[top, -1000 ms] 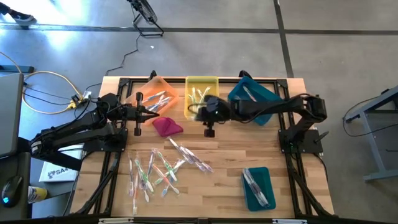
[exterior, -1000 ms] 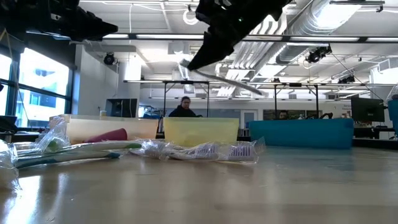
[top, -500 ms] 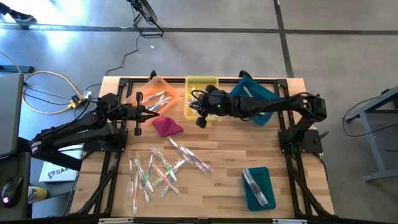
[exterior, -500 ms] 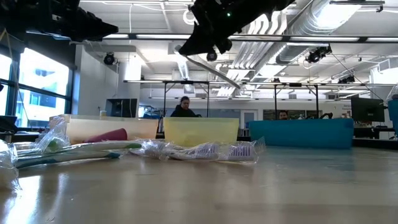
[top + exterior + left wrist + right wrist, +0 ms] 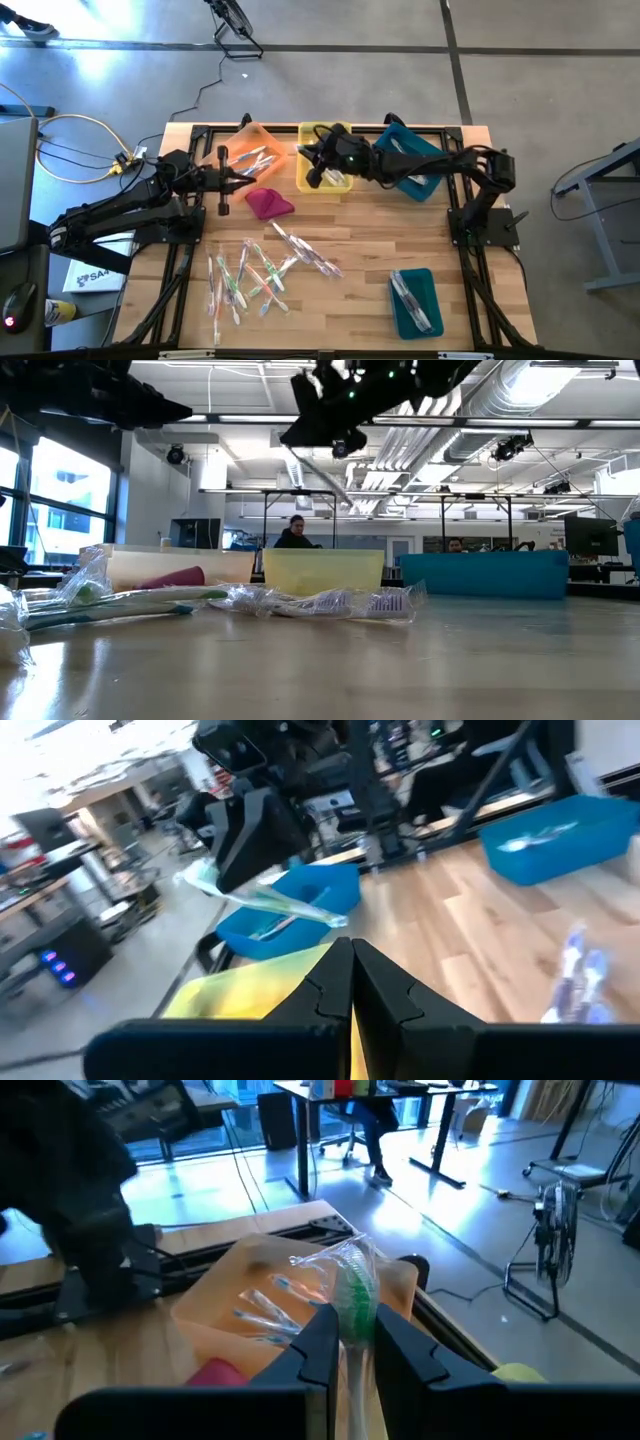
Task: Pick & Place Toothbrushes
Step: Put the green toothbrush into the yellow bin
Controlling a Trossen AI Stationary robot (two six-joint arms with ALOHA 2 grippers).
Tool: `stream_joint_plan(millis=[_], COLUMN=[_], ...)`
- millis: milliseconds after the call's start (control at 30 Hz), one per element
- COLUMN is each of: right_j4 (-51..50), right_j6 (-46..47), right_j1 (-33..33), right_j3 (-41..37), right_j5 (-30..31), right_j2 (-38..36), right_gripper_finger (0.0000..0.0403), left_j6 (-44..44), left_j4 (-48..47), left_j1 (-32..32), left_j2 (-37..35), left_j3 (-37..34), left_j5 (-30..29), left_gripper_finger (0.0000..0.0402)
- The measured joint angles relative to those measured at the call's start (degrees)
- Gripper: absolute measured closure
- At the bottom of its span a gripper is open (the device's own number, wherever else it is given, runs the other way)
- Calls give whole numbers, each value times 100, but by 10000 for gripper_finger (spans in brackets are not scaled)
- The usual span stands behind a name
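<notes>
Right claw (image 5: 318,166) clamped on a wrapped green toothbrush (image 5: 352,1295), held above the yellow bin (image 5: 325,135), left claw (image 5: 247,180) pinched shut and empty by the orange bin (image 5: 250,150), remaining toothbrushes (image 5: 255,275) scattered mid-worktop (image 5: 360,250).

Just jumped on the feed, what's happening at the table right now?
The right gripper is over the yellow bin, holding a wrapped green toothbrush between its fingers. The left gripper waits shut next to the orange bin, just above the magenta cloth. A loose pile of toothbrushes lies on the near part of the table, and the orange bin and both teal bins already hold some.
</notes>
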Motion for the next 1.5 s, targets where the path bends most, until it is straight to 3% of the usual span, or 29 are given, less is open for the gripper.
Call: stream_joint_plan(millis=[500, 767, 1100, 1500], right_j4=[927, 863, 84, 295], right_j6=[350, 686, 1121, 1490], right_j1=[-1157, -1389, -1352, -1310], right_j3=[-2, -2, -2, -2], right_j5=[-1671, -1637, -1465, -1213], right_j2=[217, 216, 232, 719], right_gripper_finger=[367, 367, 368, 368], left_j6=[-1, -1, 162, 362], left_j4=[-189, -317, -314, -293], left_j1=[0, 0, 1, 0], left_j2=[0, 59, 249, 262], left_j3=[0, 0, 0, 0], left_j5=[-1021, -1029, -1029, -1027], left_gripper_finger=[401, 401, 402, 402])
